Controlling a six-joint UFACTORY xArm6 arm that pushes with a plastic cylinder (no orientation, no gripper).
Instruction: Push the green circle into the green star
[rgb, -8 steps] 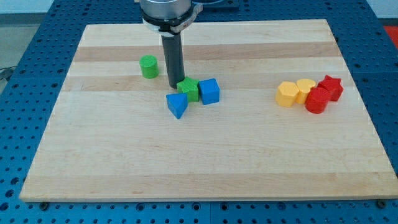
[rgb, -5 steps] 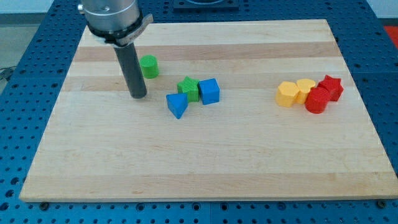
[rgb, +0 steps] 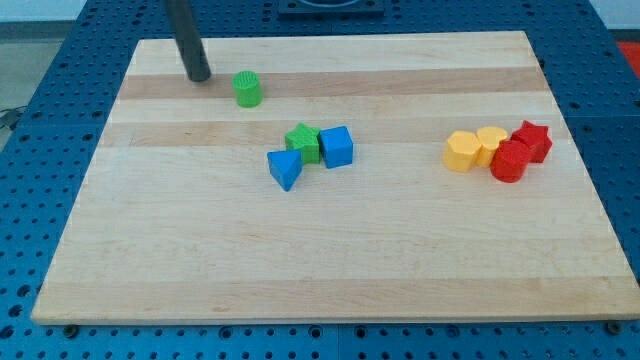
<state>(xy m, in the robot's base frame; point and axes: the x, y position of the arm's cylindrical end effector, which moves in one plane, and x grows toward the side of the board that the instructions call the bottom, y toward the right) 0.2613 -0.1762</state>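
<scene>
While the dark rod stands near the view's top-left corner of the wooden board (rgb: 330, 260), my tip (rgb: 198, 77) sits on the surface there, and it's a bare rod end, no jaws, so nothing is clenched or grasped. Just to the view's right of it, and a touch lower, is the green circle (rgb: 247, 89), near the tip but apart from it, a sliver of bare wood showing between them.

Down toward the middle of the board, the green star (rgb: 303, 143) waits, well apart from the circle, lower and to the view's right. It's boxed in by company: the blue cube (rgb: 337, 146) presses against its right side, and the blue triangle block (rgb: 285, 168) sits at its lower left, touching or as good as touching.

Over on the view's right, a second cluster, four blocks packed together. The yellow block (rgb: 461, 152) on the left, a yellow heart-like block (rgb: 491, 143) beside it, then a red cylinder-like block (rgb: 509, 161) in front and a red star-like block (rgb: 533, 140) behind; their exact shapes are hard to make out. Blue perforated table (rgb: 30, 130) all around the board.
</scene>
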